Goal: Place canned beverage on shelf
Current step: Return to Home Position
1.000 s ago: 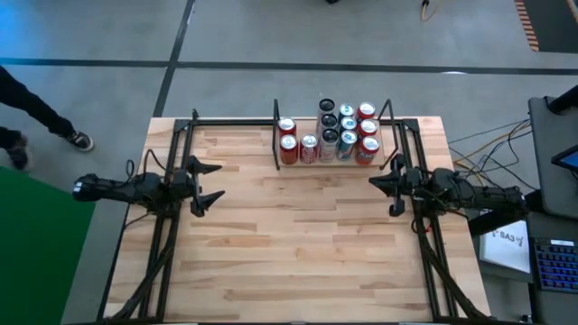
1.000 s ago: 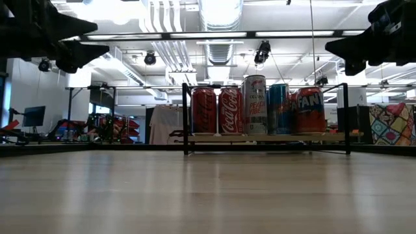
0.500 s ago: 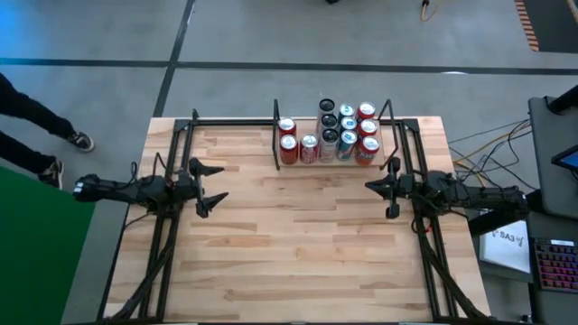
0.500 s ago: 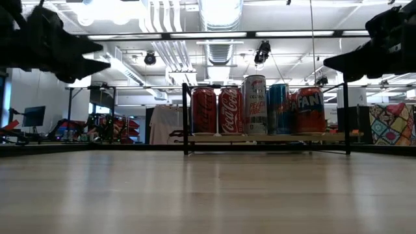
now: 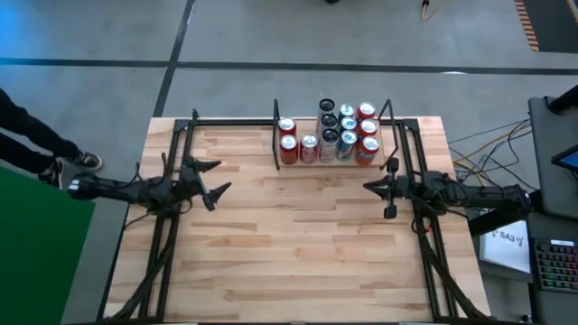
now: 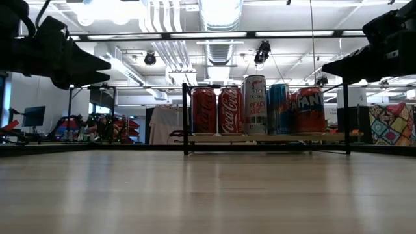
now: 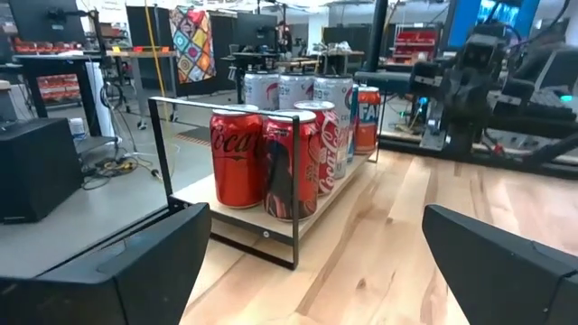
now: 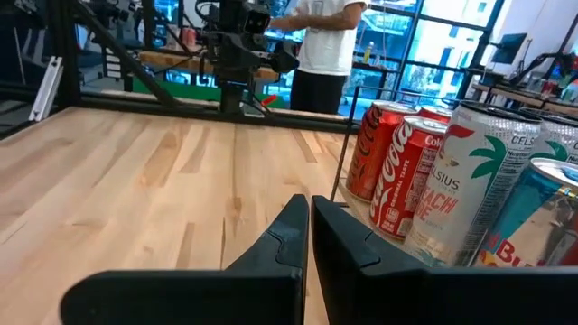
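Nearest us lies the pale plank tabletop [image 5: 298, 244], smooth, its boards running left to right. Above its left edge we see the left gripper [image 5: 217, 177] hanging with its jaws spread wide. Above the right edge the right gripper [image 5: 368, 188] has its dark fingers pressed together. At the far edge, right of centre, stands the shelf [image 5: 276, 144]: thin black rails around a light-wood board, crowded with upright cans [image 5: 330, 135] in red, white and blue. Beyond is grey concrete floor [image 5: 271, 45], and a person's leg [image 5: 41, 135] at far left.
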Controlling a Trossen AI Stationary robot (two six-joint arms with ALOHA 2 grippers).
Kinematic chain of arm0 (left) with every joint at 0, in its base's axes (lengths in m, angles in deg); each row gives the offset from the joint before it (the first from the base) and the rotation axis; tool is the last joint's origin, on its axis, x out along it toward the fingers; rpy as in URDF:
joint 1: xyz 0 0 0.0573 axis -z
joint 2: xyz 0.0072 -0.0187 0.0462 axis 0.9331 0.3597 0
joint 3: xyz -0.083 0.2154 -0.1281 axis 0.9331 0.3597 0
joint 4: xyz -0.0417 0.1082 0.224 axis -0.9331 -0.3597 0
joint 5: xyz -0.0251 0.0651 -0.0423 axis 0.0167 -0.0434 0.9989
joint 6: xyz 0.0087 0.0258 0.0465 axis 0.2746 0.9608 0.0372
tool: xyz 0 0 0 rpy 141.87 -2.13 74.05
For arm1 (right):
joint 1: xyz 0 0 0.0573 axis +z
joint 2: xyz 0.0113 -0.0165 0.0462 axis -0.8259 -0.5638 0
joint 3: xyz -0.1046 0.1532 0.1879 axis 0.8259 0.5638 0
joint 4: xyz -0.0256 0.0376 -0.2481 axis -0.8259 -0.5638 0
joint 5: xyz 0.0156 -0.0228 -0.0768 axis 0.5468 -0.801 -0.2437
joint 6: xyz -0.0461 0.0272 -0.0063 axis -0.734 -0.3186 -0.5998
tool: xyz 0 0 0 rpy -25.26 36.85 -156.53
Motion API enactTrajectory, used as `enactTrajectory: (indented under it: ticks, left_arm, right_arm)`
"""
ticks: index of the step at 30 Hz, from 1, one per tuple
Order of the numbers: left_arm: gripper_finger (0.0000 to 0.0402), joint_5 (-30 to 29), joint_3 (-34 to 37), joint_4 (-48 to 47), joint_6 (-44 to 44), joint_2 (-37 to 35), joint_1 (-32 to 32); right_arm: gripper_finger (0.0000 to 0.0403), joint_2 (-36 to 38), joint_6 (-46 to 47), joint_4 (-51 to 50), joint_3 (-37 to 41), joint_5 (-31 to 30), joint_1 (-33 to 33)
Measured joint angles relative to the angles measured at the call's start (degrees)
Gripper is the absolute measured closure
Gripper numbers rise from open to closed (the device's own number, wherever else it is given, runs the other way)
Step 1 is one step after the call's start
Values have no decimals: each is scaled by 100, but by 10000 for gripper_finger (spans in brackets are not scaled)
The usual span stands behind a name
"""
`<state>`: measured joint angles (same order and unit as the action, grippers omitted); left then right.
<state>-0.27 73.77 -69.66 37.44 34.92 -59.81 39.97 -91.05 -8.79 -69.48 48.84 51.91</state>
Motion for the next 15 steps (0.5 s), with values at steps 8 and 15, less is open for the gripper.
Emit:
enactTrajectory:
  ticks: [8,15]
  left_arm:
    - [12,-13,0,3,25,189,0]
    - [12,-13,0,5,26,323,0]
  right_arm:
    - [394,1,0,-3,2,-2,0]
    - [394,0,0,-3,4,-2,0]
